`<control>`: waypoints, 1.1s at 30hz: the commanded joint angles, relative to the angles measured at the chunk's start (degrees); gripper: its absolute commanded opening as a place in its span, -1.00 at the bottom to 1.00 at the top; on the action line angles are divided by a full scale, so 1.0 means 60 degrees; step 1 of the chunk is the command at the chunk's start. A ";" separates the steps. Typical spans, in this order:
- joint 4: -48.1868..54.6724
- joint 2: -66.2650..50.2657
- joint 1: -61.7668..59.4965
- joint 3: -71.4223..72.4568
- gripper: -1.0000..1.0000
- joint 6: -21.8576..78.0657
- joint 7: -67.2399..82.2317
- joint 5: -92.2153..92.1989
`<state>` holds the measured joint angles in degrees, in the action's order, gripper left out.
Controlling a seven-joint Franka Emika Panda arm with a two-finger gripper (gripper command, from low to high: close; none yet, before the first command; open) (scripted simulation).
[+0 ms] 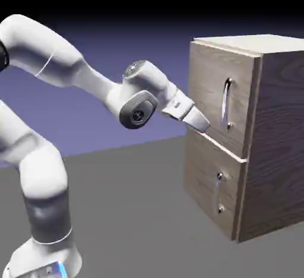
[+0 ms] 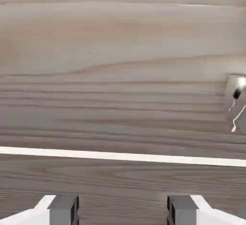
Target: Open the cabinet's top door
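top door shut on cabinet at exterior view's right, handle ungrasped; hand wide open, empty, at door's lower edge; pull all left to do.

A flat grey tabletop spreads across the lower part of the exterior view — smooth, matte, evenly lit. Behind it rises a plain blue-violet backdrop, paler near the table's edge and darkening to near black at the top.

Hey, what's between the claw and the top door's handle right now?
Only bare wood of the top door; exterior view shows the claw apart from the handle.
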<state>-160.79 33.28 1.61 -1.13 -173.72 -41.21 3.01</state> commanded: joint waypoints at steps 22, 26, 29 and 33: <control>0.0629 0.1889 0.2794 -0.3441 0.00 0.0886 0.3795 0.9137; 0.0744 0.2232 0.3302 -0.4067 0.00 0.1047 0.4485 1.0798; 0.0830 0.2490 0.3683 -0.4536 0.00 0.1168 0.5003 1.2044; 0.0944 0.2833 0.4191 -0.5162 0.00 0.1329 0.5693 1.3705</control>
<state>-155.13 50.28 26.75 -32.10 -165.74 -7.05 85.23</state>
